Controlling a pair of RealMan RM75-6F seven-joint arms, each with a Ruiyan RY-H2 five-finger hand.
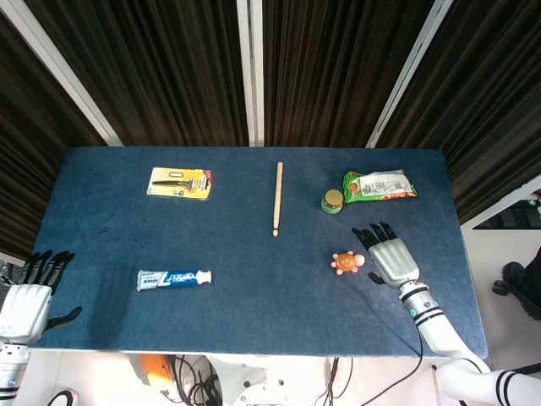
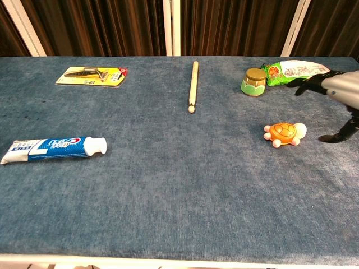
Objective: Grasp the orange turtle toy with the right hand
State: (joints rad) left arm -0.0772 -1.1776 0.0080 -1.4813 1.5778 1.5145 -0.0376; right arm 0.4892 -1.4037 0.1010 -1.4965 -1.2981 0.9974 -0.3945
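Observation:
The orange turtle toy [image 1: 347, 262] [image 2: 284, 134] lies on the blue table, right of centre. My right hand [image 1: 389, 256] [image 2: 340, 95] hovers just to its right, fingers spread and holding nothing, apart from the toy. In the chest view it enters from the right edge, with the thumb pointing down near the turtle. My left hand [image 1: 27, 296] stays open at the table's front left corner, outside the chest view.
A green jar with a gold lid [image 1: 332, 201] and a green snack bag [image 1: 379, 185] lie behind the turtle. A drumstick [image 1: 277, 198] lies at centre, a razor pack [image 1: 180, 183] at back left, a toothpaste tube [image 1: 174, 278] at front left.

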